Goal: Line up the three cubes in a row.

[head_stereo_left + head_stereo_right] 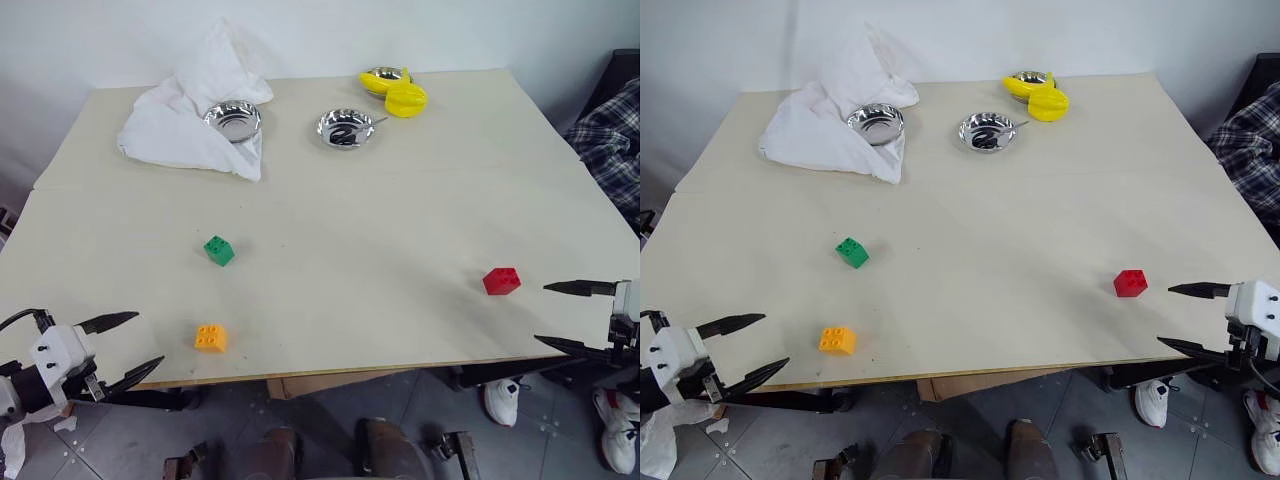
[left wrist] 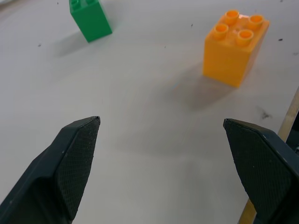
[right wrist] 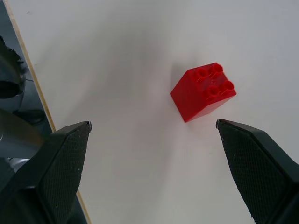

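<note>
While all three cubes sit studs-up and apart on the pale table (image 1: pixel 400 250), the three don't form a row: green cube (image 1: pixel 219 250) left of centre, orange cube (image 1: pixel 211 338) nearer the front edge and just below the green, red cube (image 1: pixel 501 281) well off to the right. Each small, glossy plastic, four round studs on top; the green sits turned at an angle, the red too. Left gripper (image 1: pixel 122 348) hangs at the front left corner of the table, orange cube near it and just ahead, green farther on; wrist view has both cubes beyond the fingertips, untouched. Right gripper (image 1: pixel 565 317) at the right front edge, red cube close ahead of it and a little toward centre, not between the fingers. Both grippers spread wide, jaws well apart, holding nothing, touching nothing. Far side: white cloth (image 1: pixel 180 120), three steel bowls (image 1: pixel 232 120) (image 1: pixel 346 128), yellow fruit-shaped object (image 1: pixel 405 98)
</note>
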`<action>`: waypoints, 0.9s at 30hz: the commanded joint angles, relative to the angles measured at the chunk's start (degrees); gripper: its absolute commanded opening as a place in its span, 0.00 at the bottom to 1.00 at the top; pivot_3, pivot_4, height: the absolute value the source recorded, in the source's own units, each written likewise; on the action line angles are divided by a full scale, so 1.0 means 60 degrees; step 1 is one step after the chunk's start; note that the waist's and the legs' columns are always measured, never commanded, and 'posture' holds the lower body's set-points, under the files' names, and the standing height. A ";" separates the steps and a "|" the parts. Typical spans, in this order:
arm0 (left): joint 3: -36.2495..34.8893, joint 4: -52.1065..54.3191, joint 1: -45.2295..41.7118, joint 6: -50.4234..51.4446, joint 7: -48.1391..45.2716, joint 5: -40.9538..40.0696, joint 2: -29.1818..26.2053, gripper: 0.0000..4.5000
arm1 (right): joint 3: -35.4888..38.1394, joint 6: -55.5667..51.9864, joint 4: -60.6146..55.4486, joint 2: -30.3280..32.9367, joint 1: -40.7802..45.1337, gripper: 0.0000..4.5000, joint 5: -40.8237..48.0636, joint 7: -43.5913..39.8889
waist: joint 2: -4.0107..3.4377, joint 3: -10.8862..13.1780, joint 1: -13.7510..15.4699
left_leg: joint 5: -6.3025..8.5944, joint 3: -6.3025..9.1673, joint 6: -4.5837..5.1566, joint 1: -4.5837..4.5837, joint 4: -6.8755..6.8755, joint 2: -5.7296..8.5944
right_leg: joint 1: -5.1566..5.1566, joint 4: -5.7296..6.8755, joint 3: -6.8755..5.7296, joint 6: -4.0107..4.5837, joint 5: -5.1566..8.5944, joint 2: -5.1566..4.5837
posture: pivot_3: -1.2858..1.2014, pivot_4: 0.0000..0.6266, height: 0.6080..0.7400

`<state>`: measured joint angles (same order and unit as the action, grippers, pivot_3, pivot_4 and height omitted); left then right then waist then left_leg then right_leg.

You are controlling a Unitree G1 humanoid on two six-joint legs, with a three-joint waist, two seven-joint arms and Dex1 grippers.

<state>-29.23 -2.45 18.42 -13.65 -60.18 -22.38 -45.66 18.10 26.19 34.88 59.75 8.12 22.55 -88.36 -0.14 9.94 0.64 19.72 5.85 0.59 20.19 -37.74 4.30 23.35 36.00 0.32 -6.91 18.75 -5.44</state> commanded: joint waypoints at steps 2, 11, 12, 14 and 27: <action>-0.0177 0.0600 0.0000 0.0822 0.0032 -0.0792 0.0097 1.00 | 0.0390 -0.0420 -0.0500 -0.0234 -0.0374 1.00 0.0406 0.0285 | 0.0000 0.0000 -0.0007 | 0.0000 0.0001 -0.0001 -0.0001 0.0000 -0.0001 | 0.0000 0.0002 -0.0001 0.0000 0.0000 0.0000 | 0.52 0.24 1.00; 0.0185 0.3812 -0.0123 0.4083 -0.0118 -0.3615 -0.0049 1.00 | 0.2049 -0.1788 -0.0988 -0.0624 -0.2088 1.00 0.0852 0.2116 | -0.0001 0.0000 0.0148 | 0.0015 0.0005 0.0007 0.0009 -0.0036 -0.0001 | -0.0009 0.0005 -0.0001 -0.0003 -0.0002 -0.0001 | 0.52 0.24 1.00; 0.0348 0.4130 -0.0168 0.4333 -0.0069 -0.3716 -0.0040 1.00 | 0.2236 -0.1866 -0.1030 -0.0741 -0.2259 1.00 0.0900 0.2317 | -0.0001 -0.0001 0.0132 | 0.0016 0.0006 0.0009 0.0007 -0.0038 -0.0001 | -0.0017 0.0000 0.0000 -0.0003 -0.0002 -0.0001 | 0.52 0.24 1.00; 0.0665 0.4584 -0.0311 0.4764 -0.0061 -0.3837 -0.0102 1.00 | 0.2600 -0.2284 -0.1340 -0.1021 -0.2557 1.00 0.1078 0.2852 | -0.0005 -0.0003 0.0110 | 0.0018 0.0002 0.0009 0.0002 -0.0038 -0.0001 | -0.0021 -0.0002 0.0002 -0.0004 -0.0002 0.0000 | 0.52 0.24 1.00; 0.1059 0.4079 -0.1675 0.4938 -0.0201 -0.3432 0.0084 1.00 | 0.1792 -0.9468 -0.8728 -0.1974 -0.2750 1.00 0.2794 0.8401 | -0.0059 -0.0032 -0.0074 | 0.0018 0.0001 -0.0002 -0.0001 -0.0044 -0.0011 | -0.0016 0.0012 0.0004 -0.0003 -0.0003 0.0010 | 0.52 0.24 1.00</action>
<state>-22.86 21.46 8.81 16.39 -61.18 -42.98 -45.41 29.56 -23.11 -12.04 47.57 -9.35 37.13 -44.36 -0.49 9.74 0.19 19.83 5.87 0.57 20.21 -38.02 4.24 23.27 36.07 0.34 -6.92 18.73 -5.38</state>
